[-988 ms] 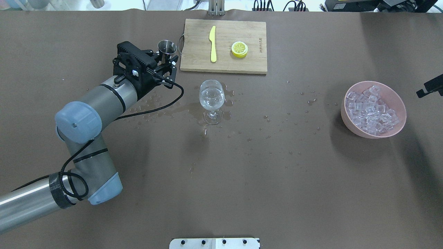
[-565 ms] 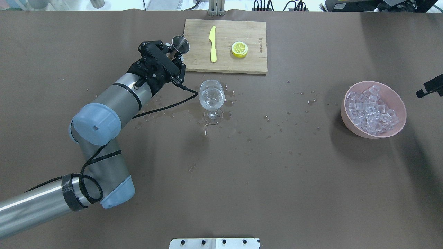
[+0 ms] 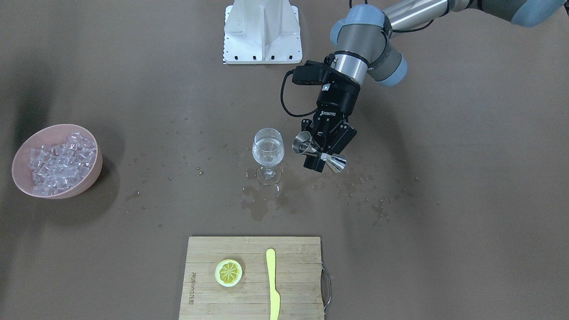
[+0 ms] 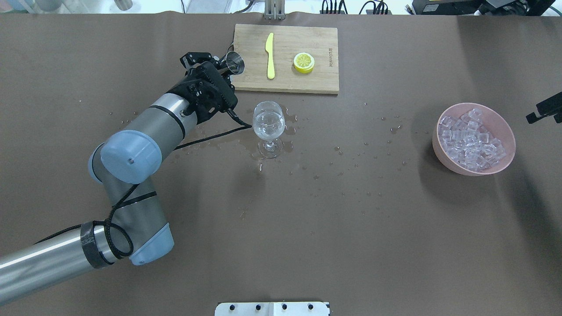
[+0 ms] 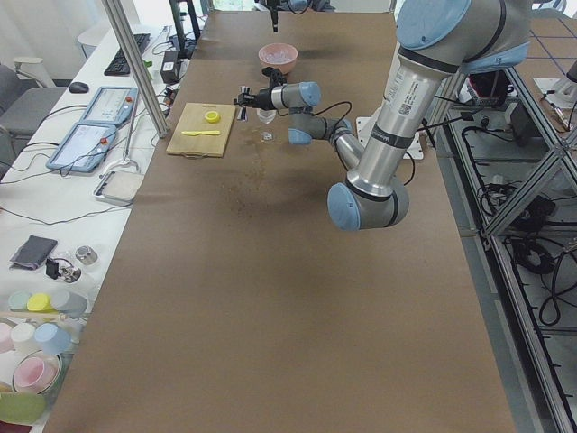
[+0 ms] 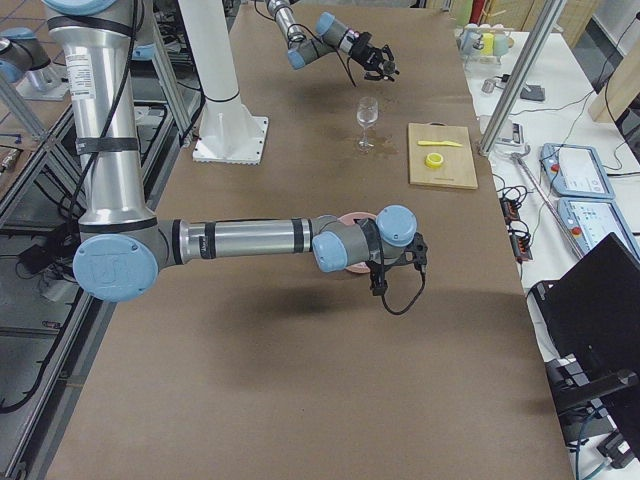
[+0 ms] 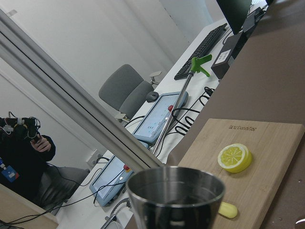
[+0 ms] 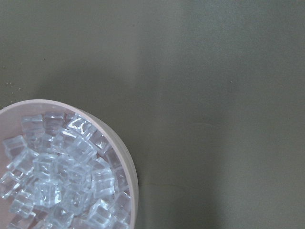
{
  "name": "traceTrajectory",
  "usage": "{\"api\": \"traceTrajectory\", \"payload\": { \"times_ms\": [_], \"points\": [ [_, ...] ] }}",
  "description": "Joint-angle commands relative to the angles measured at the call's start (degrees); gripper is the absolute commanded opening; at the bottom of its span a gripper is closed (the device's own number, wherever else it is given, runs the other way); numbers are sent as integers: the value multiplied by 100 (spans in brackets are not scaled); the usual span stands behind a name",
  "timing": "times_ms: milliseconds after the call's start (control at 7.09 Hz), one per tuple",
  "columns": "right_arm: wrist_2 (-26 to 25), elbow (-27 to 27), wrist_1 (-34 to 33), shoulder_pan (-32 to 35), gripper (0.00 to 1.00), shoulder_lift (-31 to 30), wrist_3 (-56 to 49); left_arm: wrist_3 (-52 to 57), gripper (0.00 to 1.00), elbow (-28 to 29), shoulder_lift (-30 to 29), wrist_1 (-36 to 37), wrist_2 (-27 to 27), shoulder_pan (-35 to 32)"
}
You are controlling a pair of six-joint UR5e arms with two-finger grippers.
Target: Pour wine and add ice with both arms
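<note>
Board [image 3: 298,262] w/ lemon slice [image 3: 228,272] & knife [image 3: 272,284] near glass [image 3: 268,177] of wine [image 3: 267,151], ice [image 3: 58,162] bowl [image 3: 20,151] well apart – L gripper [image 3: 321,155] clamps tilted jigger [image 3: 336,164] just beside glass; R gripper [image 6: 384,270] – opening can't tell.

1. Cut off by the overhead view's right edge: right gripper [image 4: 543,109], only a black scrap visible, grip impossible to judge there.
2. Cut off by the left wrist view's bottom edge: lower part of the measuring cup [image 7: 175,198].
3. Hidden behind that cup: most of the yellow knife [image 7: 228,210], one end showing.
4. Cut off at the right wrist view's left and bottom: pink bowl [image 8: 129,162] and some ice [image 8: 62,176].
5. Too small in the side views: wine [image 6: 368,110] inside the glass [image 6: 367,122].
</note>
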Motion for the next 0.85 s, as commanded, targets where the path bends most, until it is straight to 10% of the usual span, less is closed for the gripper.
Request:
{"api": "traceTrajectory", "payload": {
  "times_ms": [0, 706],
  "points": [
    [3, -7, 0, 0, 100, 1, 5, 353, 0, -17, -27, 111, 0, 0],
    [100, -7, 0, 9, 100, 1, 5, 988, 0, 0, -150, 164, 545, 457]
  ]
}}
